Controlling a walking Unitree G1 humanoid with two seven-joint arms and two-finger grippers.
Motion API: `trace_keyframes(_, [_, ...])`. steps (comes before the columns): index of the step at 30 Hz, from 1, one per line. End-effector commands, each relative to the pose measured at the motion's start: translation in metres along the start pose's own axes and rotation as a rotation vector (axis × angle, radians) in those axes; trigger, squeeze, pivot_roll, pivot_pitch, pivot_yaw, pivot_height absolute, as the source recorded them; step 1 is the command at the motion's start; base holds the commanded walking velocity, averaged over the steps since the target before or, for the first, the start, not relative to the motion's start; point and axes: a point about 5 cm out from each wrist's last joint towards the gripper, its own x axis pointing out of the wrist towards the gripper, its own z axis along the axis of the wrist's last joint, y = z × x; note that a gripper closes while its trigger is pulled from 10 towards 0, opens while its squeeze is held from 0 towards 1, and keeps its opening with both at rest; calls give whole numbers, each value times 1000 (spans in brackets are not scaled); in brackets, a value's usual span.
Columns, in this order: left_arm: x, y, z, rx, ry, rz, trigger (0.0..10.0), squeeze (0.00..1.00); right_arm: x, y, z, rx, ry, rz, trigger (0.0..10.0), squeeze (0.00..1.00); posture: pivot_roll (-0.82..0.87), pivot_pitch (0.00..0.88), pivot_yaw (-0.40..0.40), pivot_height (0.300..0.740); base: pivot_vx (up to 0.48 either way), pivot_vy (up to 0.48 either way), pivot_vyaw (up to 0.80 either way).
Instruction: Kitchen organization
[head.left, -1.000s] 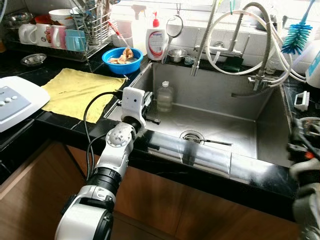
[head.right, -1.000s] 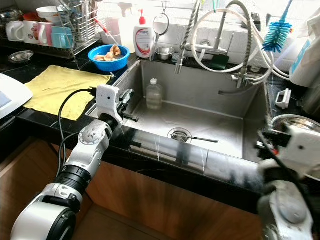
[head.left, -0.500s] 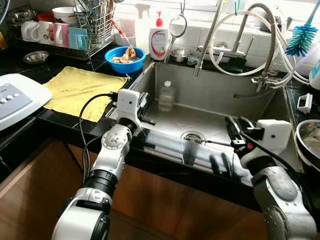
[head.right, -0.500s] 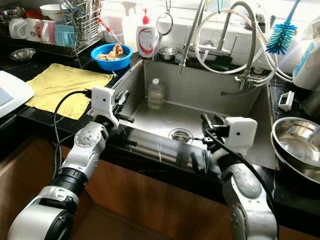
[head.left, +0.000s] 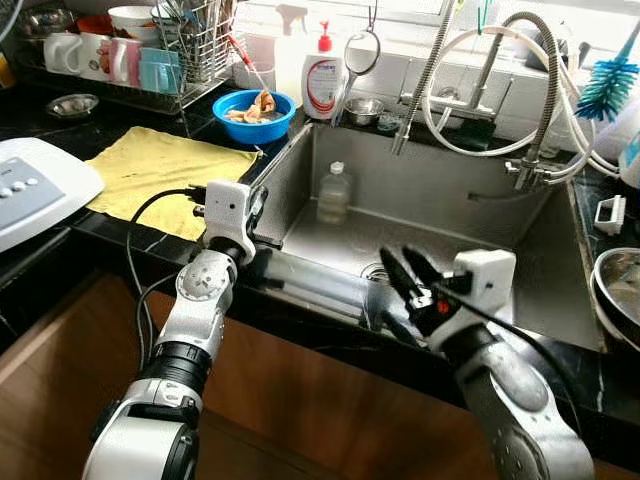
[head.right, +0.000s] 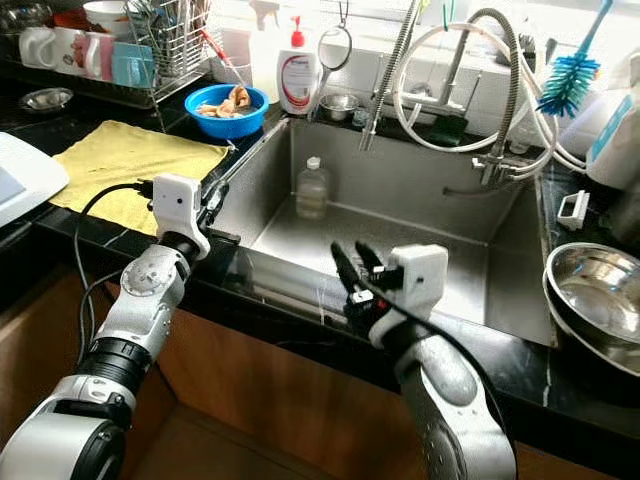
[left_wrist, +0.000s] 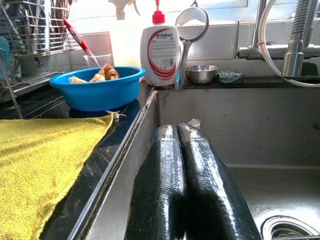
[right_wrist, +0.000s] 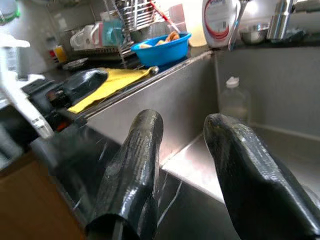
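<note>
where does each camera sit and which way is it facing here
Left and right eye views: on the head, looking down at the sink; both silver arms show.
Left wrist view: on the left arm, looking along the shut left gripper past the blue bowl.
Right wrist view: on the right arm, looking along the open right gripper toward the left gripper.
All views share the blue bowl and soap bottle.

Soap bottle (left_wrist: 160, 54) label: reads roughly "antabax"; smaller print illegible.

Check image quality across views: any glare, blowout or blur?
Left wrist view: window behind the soap bottle blown out. Right wrist view: right gripper fingers sharp, background hazy. Eye views: sharp, with glare streaks on the counter front edge.
</note>
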Motion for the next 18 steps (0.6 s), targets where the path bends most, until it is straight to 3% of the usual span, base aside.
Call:
trace_keyframes(1, [-2, 3, 4, 18, -29, 11, 10000, 0, -8, 7, 5, 23, -17, 22, 10000, 0, -8, 6, -81, 740, 0, 0, 0])
trace_keyframes(14, [-9, 14, 2, 40, -21, 34, 10000, 0, -44, 39, -1, 180, 3, 46, 10000, 0, 1, 23, -94, 740, 0, 0, 0])
trace_keyframes(18, [-10, 14, 1, 43, -14, 31, 10000, 0, -51, 38, -2, 186, 15, 10, 10000, 0, -5, 24, -86, 740, 0, 0, 0])
